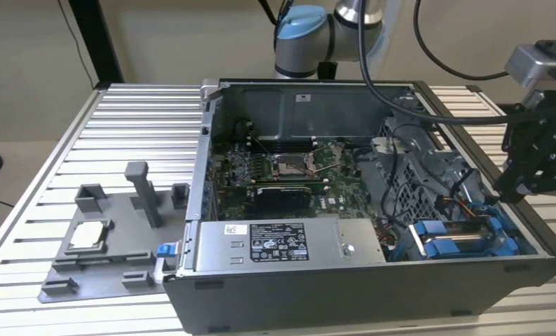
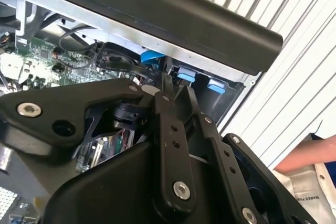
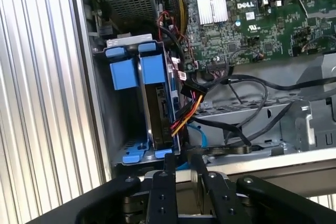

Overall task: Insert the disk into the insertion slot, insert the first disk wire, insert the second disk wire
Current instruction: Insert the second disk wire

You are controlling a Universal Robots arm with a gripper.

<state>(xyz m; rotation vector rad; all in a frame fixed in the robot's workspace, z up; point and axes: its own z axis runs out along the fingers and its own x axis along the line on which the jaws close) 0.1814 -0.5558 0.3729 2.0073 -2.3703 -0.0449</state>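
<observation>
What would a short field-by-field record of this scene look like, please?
Setting: open PC case on a slatted metal table
Arm: hand poised over the case's drive-bay corner, at the exterior view's right
Disk: disk sits edge-on in the insertion slot, blue carrier around it
Wires: multicoloured wire bundle and blue cable beside the disk; whether they are plugged in cannot be told
Other: grey fixture tray outside the case, at the exterior view's left
</observation>
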